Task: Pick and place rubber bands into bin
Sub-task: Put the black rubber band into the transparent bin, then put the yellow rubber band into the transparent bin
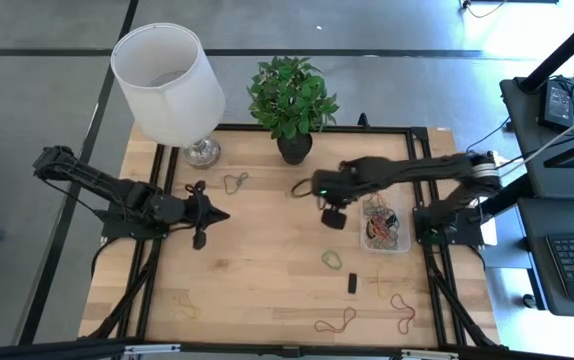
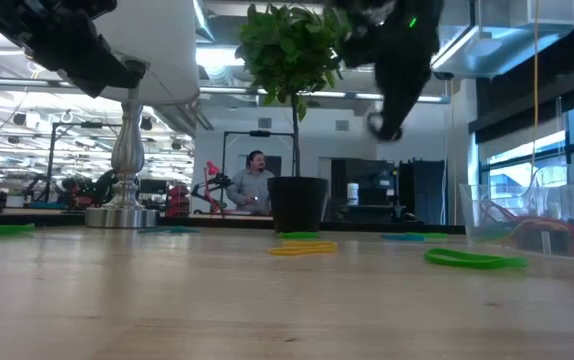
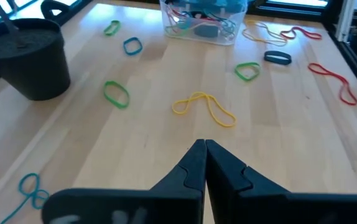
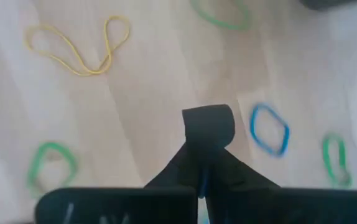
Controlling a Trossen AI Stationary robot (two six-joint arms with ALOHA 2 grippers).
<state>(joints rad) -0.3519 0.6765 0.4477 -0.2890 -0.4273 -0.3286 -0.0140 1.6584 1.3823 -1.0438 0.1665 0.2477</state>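
Black rubber band (image 4: 208, 126), short flat loop, pinched in closed right gripper (image 1: 333, 216), raised above the table just left of clear bin (image 1: 403, 243) holding coloured bands. Loose bands below: yellow (image 4: 79, 45), blue (image 4: 269, 129), green (image 4: 51, 164). Plant pot (image 1: 294, 148) behind. Left gripper (image 1: 217, 213) closed, empty, mid-table left.

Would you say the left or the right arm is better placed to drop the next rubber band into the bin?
Right. The right gripper is shut on a black band and hangs beside the bin; the left gripper, shut and empty, sits across the table.
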